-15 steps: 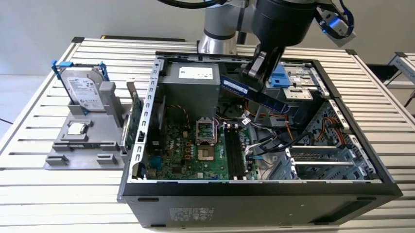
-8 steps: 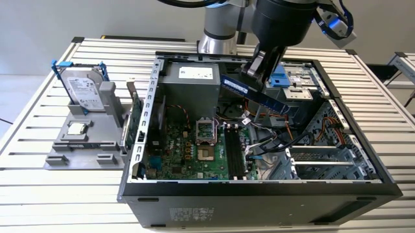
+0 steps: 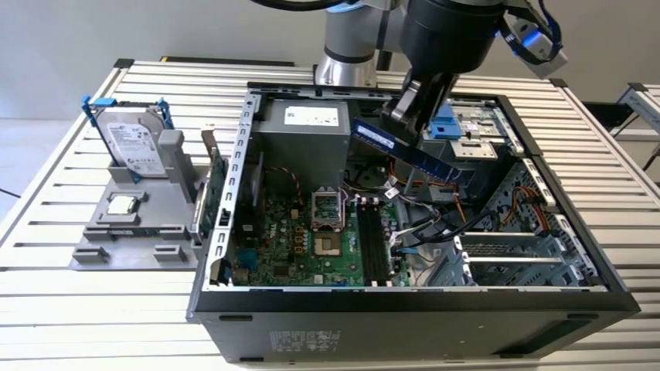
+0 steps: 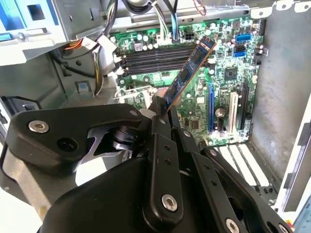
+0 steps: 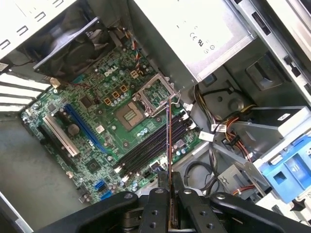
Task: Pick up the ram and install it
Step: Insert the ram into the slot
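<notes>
Probably light, stiff and fragile, the ram (image 3: 413,153) is clamped near its middle in the gripper (image 3: 400,124) above the middle of the case (image 3: 413,328).

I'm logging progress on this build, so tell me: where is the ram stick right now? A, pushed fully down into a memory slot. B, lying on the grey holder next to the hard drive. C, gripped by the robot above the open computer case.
C: in the exterior view the gripper is shut on the ram, which hangs tilted above the motherboard, clear of the memory slots.
</notes>
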